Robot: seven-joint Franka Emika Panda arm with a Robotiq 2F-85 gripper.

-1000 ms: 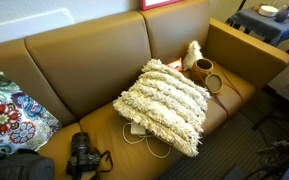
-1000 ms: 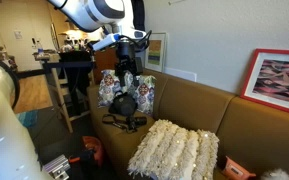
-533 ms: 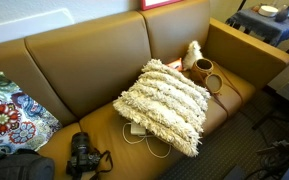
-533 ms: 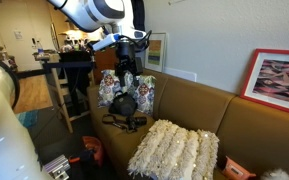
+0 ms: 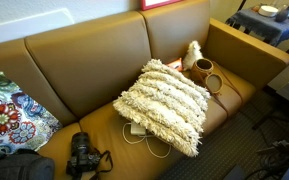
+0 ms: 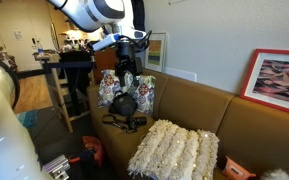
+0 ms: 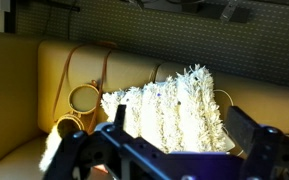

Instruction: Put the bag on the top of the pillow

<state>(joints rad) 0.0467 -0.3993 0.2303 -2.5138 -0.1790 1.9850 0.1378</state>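
Observation:
The cream shaggy pillow lies on the middle of the brown sofa and shows in both exterior views. The small tan bag stands on the seat beside it, near the sofa arm, with its round opening up and a thin dark strap. In the wrist view the pillow fills the middle and the bag is at its left. My gripper hangs high above the pillow. Its jaws stand wide open and empty.
A white-and-tan plush toy sits behind the bag. A black camera with strap lies on the seat near the floral pillow. A white cable runs under the cream pillow. A table stands past the sofa arm.

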